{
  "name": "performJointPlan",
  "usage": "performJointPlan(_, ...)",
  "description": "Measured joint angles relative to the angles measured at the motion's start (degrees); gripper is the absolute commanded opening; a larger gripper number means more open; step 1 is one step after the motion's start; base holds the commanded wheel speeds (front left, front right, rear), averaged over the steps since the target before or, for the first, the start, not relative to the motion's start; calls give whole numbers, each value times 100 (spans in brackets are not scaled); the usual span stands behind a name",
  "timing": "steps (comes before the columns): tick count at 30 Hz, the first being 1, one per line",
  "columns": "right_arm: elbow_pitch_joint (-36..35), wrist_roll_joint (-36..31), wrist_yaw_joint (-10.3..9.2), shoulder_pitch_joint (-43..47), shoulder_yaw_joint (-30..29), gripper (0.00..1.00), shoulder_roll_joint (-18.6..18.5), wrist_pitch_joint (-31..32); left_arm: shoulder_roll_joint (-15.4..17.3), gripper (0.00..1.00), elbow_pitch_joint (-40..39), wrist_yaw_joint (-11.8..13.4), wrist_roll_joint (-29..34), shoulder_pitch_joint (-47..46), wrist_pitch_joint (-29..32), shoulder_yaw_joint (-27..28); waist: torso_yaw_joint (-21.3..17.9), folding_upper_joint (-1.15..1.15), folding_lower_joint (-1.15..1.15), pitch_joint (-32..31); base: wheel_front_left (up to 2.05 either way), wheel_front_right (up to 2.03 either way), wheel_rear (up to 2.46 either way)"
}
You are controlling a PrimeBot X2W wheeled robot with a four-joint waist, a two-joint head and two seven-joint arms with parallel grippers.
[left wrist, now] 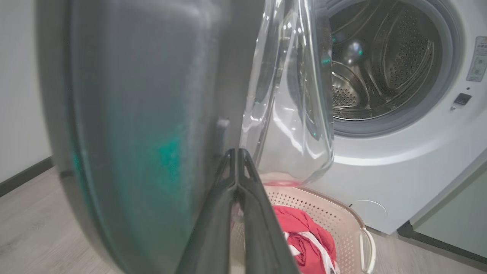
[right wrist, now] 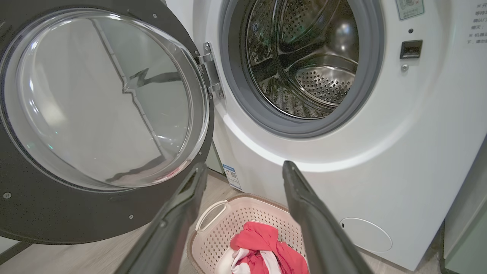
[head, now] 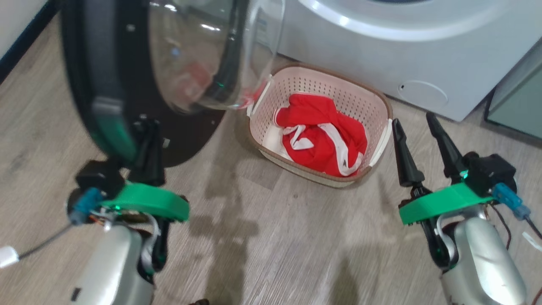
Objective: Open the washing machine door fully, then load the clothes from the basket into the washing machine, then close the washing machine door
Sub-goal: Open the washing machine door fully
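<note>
The washing machine door (head: 80,63) stands swung open at the upper left, with its glass bowl (head: 199,55) bulging toward the basket. My left gripper (head: 147,127) is shut and empty, its fingertips (left wrist: 237,156) at the door's lower rim (left wrist: 133,133); I cannot tell if they touch it. The basket (head: 372,97) sits on the floor in front of the washing machine (head: 402,51) and holds the red clothes (head: 322,135). To the basket's right my right gripper (head: 413,120) is open and holds nothing. In the right wrist view it (right wrist: 245,167) points at the steel drum (right wrist: 312,68), above the basket (right wrist: 243,213) and clothes (right wrist: 262,243).
A pale green cabinet (head: 516,106) stands right of the washer. At the far left, a wall with a dark baseboard (head: 21,38) runs behind the door. The round filter cap (head: 423,93) sits low on the washer front. Wood floor (head: 275,233) lies between my arms.
</note>
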Motion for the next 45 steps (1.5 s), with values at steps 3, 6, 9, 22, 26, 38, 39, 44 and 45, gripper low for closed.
performJointPlan(3, -57, -19, 0, -90, -13, 100, -1, 16, 31, 0, 130, -8, -103, -159, -5, 237, -43, 0, 0, 132, 0, 0, 0)
performJointPlan(6, -90, -104, 0, -116, -18, 100, -2, 75, 54, 0, 278, -67, -165, -336, -7, 523, -113, 0, 0, 271, 0, 0, 0)
performJointPlan(9, -175, -175, 0, -243, -29, 100, -2, 131, 71, 0, 452, -103, -213, -562, -7, 989, -230, 0, 0, 456, 0, 0, 0)
performJointPlan(22, -344, -256, 0, -483, -81, 100, -5, 189, 175, 0, 1115, -303, -315, -1303, -23, 2703, -607, 0, 1, 1014, 0, 0, 0)
performJointPlan(26, -345, -261, 0, -565, -88, 100, -5, 188, 221, 0, 1352, -407, -314, -1520, -23, 3123, -684, 0, 1, 1106, 0, 0, 0)
performJointPlan(38, -194, -232, 0, -614, -49, 100, -5, 170, 364, 0, 1846, -708, -33, -1826, -23, 3884, -800, 0, 0, 1038, 0, 0, 0)
performJointPlan(39, -164, -219, 0, -622, -40, 100, -5, 138, 341, 0, 1819, -712, 33, -1812, -23, 3909, -810, 0, 0, 1005, 0, 0, 0)
performJointPlan(44, -13, -86, 0, -621, 47, 100, -5, 71, 57, 0, 1298, -809, 366, -1307, -23, 3992, -884, 0, 0, 777, 0, 0, 0)
performJointPlan(45, 3, -63, 0, -616, 57, 100, -5, 68, -30, 0, 1136, -811, 428, -1116, -23, 3994, -903, 0, 0, 721, 0, 0, 0)
